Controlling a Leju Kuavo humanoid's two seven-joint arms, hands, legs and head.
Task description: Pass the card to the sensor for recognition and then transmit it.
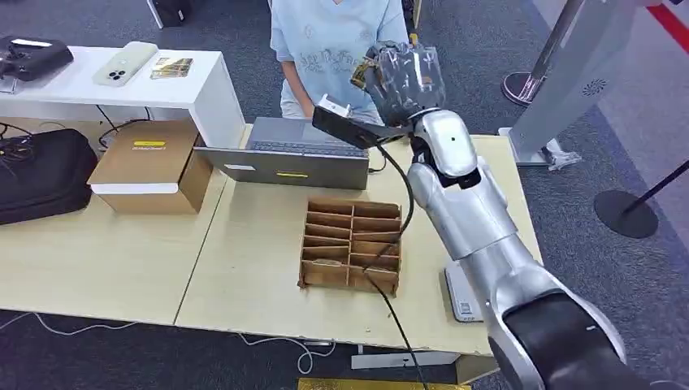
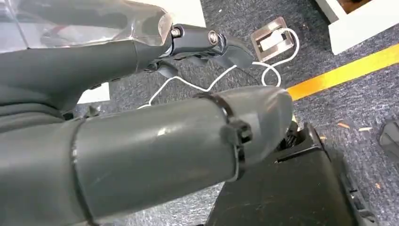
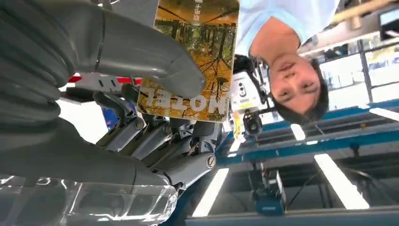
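Right hand [image 1: 404, 81] is raised above the counter's [image 1: 252, 276] far edge, pinching one card [image 3: 196, 56] between thumb and fingers, in front of a person [image 1: 333, 49] seated behind that edge. One divided cardboard tray [image 1: 351, 245] and one brown box [image 1: 284, 154] sit on the wooden counter, over grey carpet. Left hand [image 2: 141, 141] hangs over the carpet floor, its fingers open, holding nothing.

Card [image 3: 195, 56] partly hidden by robot hand [image 3: 141, 94] thumb

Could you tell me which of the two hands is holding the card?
The right hand, raised toward the person; it grips the card.
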